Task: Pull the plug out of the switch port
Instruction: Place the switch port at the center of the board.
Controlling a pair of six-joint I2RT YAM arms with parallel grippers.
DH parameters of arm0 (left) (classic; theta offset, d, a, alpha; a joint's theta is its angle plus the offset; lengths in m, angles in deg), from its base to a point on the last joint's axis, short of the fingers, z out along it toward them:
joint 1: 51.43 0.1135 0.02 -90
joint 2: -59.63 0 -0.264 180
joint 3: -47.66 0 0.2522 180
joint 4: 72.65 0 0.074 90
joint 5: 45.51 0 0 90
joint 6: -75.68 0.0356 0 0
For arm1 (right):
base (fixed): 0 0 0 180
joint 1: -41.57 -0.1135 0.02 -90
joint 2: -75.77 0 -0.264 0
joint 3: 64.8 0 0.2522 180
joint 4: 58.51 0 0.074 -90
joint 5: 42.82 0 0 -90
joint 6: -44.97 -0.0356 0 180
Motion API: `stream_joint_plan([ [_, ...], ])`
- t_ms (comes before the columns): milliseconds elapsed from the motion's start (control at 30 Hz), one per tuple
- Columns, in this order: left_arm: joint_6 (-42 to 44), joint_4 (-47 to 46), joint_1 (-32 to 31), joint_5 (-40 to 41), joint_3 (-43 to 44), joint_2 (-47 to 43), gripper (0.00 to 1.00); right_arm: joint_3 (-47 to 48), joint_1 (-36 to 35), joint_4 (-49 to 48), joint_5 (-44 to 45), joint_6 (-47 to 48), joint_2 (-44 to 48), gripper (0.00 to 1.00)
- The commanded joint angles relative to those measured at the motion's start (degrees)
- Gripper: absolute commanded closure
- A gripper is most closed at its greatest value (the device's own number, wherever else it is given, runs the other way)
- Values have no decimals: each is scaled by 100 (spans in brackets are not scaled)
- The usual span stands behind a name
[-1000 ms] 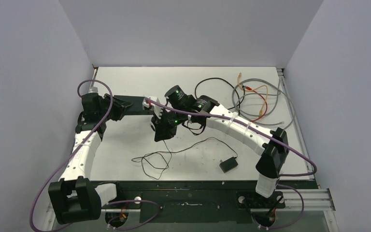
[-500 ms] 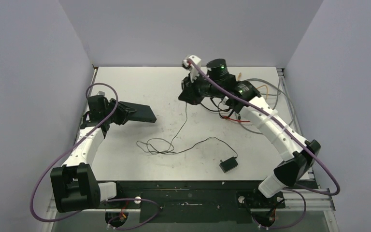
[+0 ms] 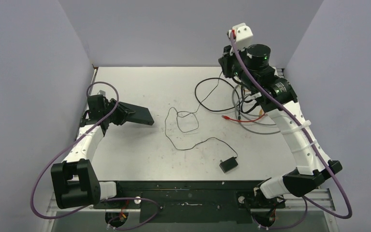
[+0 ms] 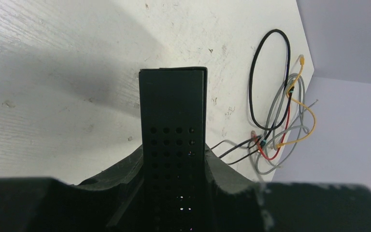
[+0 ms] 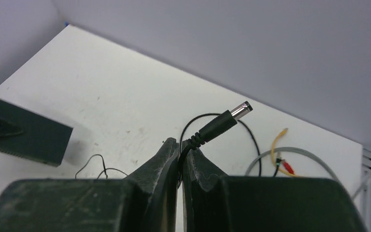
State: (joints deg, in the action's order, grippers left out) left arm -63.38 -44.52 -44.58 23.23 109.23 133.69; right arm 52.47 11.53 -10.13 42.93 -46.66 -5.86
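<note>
The switch (image 3: 137,115), a flat black box, is held off the table at the left, with my left gripper (image 3: 117,114) shut on its near end. In the left wrist view its perforated edge (image 4: 174,121) stands between the fingers (image 4: 232,176). My right gripper (image 3: 227,64) is raised high at the back right, far from the switch. It is shut on the thin black cord just behind the plug (image 5: 222,123), a black barrel with a bare metal tip, out of any socket. The cord (image 3: 183,121) trails down in loops across the table. The switch (image 5: 29,137) lies far below left in the right wrist view.
A small black adapter block (image 3: 228,165) sits near the front, joined to the thin cord. A tangle of grey, black, red and orange cables (image 3: 251,108) lies at the back right, under the right arm. Walls close in on three sides.
My right gripper has drawn away from the switch, up and to the back right, carrying the plug and dragging its cord. The left gripper kept the switch, lowering it slightly.
</note>
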Motion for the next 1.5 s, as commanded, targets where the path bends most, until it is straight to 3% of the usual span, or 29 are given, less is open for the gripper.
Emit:
stream_joint_plan([
  [0, 196, -379, 28, -186, 320, -73, 100, 736, 91, -258, 1463, 435, 52, 95],
  [267, 284, -555, -200, -347, -183, 106, 100, 1217, 175, -551, 2042, 881, -213, 95],
  [533, 136, -1287, -584, -553, -645, 518, 100, 187, 268, -879, 419, 261, -473, 95],
  [700, 237, -1349, -617, -515, -816, 587, 95, -576, 279, -1323, -352, -108, -605, 95],
  [800, 358, -1197, -618, -416, -885, 520, 86, -878, 312, -1449, -545, -240, -726, 95],
  [1000, 599, -728, -602, -68, -944, 305, 57, -1429, 358, -1619, -1023, -374, -996, 95],
  [1267, 824, -103, -565, 437, -784, 95, 45, -2242, 376, -1773, -1361, -530, -1347, 95],
  [1300, 866, 2, -552, 522, -748, 69, 40, -2315, 376, -1761, -1398, -539, -1399, 95],
  [1333, 903, 98, -545, 605, -711, 57, 4, -2389, 383, -1741, -1431, -547, -1455, 95],
  [1467, 1077, 402, -474, 777, -609, -16, 4, -2712, 385, -1701, -1589, -515, -1601, 95],
])
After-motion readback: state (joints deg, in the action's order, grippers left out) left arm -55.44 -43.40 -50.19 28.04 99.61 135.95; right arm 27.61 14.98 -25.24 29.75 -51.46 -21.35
